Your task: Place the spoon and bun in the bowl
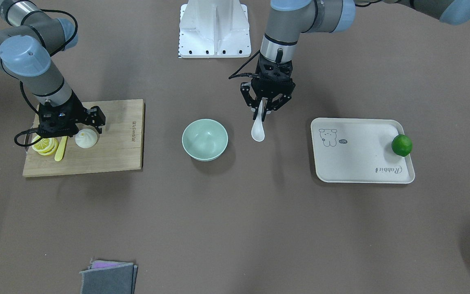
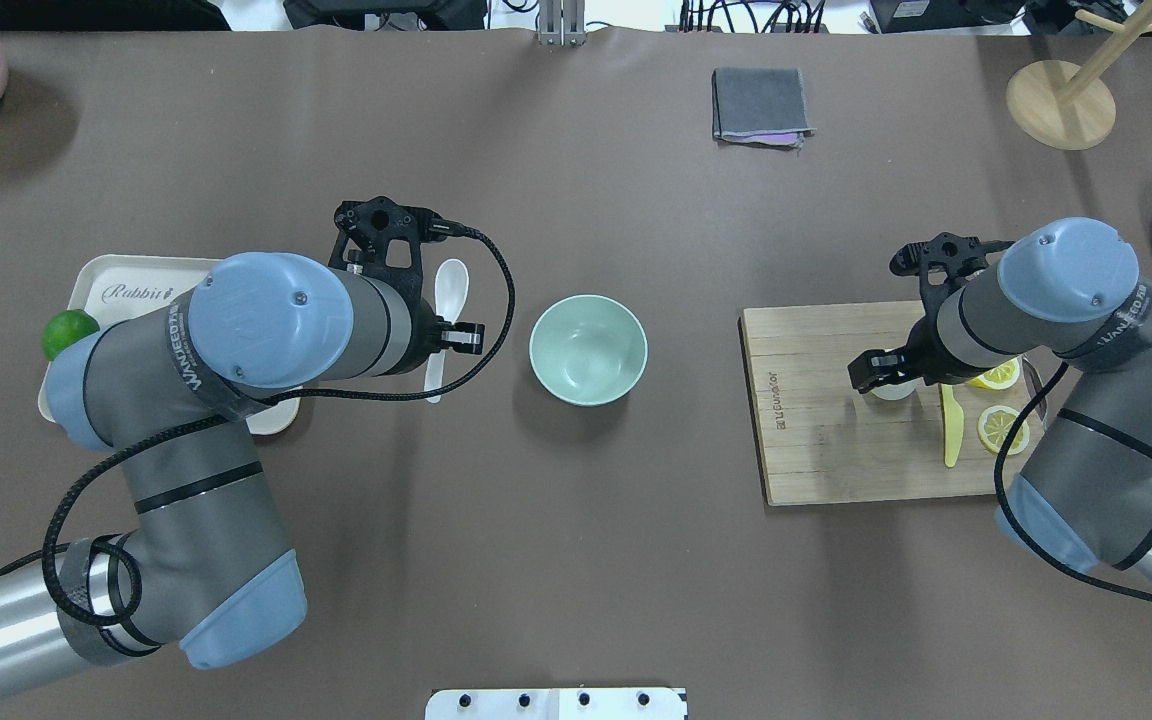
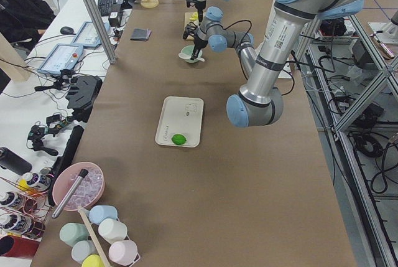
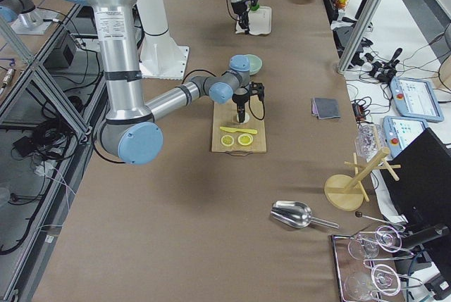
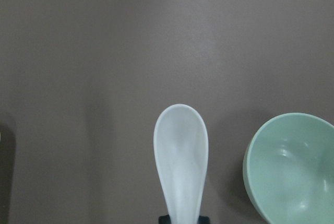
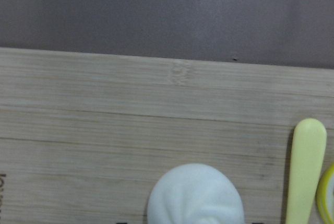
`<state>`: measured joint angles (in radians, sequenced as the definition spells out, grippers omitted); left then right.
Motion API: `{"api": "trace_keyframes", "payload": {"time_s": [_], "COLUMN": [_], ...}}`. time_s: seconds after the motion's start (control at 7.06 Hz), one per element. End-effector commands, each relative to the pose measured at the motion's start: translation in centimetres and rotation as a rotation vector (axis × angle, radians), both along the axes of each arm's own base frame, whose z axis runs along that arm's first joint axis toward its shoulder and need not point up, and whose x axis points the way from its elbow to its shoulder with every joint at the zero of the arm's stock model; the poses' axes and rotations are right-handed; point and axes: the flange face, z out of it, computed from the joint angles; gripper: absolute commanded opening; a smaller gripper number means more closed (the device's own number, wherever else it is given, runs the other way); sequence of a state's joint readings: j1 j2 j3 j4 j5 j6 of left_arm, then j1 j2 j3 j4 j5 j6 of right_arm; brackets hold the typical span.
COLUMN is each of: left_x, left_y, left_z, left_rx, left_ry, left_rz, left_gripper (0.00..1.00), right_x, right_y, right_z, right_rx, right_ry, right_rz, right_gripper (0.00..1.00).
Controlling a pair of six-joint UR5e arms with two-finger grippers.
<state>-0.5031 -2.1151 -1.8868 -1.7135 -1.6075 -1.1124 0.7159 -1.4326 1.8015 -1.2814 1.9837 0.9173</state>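
The white spoon (image 1: 258, 130) hangs by its handle from my left gripper (image 1: 262, 111), which is shut on it, scoop pointing away from the robot. It is over the table beside the pale green bowl (image 1: 205, 139), which is empty. The left wrist view shows the spoon (image 5: 181, 156) left of the bowl (image 5: 297, 166). The white bun (image 1: 86, 139) sits on the wooden cutting board (image 1: 112, 122). My right gripper (image 1: 72, 127) is open just above the bun. The right wrist view shows the bun (image 6: 195, 195) at the bottom centre.
Lemon slices (image 1: 44, 145) and a yellow plastic knife (image 1: 60, 149) lie on the board next to the bun. A cream tray (image 1: 357, 163) with a green lime (image 1: 402, 145) lies on the bowl's other side. A grey cloth (image 1: 108, 277) lies at the table's far edge.
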Motion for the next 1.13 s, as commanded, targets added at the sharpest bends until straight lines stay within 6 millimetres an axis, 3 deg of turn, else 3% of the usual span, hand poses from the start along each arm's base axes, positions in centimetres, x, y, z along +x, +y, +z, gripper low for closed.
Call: {"api": "trace_keyframes", "payload": {"time_s": [0.0, 0.28, 0.42, 0.57, 0.71, 0.99], "left_x": [0.0, 1.4, 3.0, 5.4, 6.5, 10.1], "left_y": [0.0, 0.8, 2.0, 4.7, 6.0, 5.0], "left_z": [0.0, 0.3, -1.1, -1.5, -1.8, -5.1], "left_rx": [0.001, -0.003, 0.017, 0.036, 0.025, 0.025], "left_ry": [-0.001, -0.01, -0.003, -0.021, -0.024, -0.014], "left_rz": [-0.003, 0.017, -0.01, 0.003, -0.007, -0.015], "left_gripper": [0.0, 0.0, 0.0, 0.0, 0.0, 0.0], "right_x": [-0.2, 0.7, 1.7, 1.8, 1.4, 0.8], "right_y": [-0.2, -1.3, -1.2, -1.3, -1.7, -2.2], "right_z": [-0.3, -1.8, -4.3, -6.7, -7.6, -9.3], "right_rx": [-0.004, 0.001, 0.009, -0.008, 0.001, 0.017], "right_ry": [-0.006, -0.036, -0.076, -0.117, -0.129, -0.146], "right_rz": [0.002, 0.02, 0.055, 0.102, 0.106, 0.107], "right_gripper": [0.0, 0.0, 0.0, 0.0, 0.0, 0.0]}}
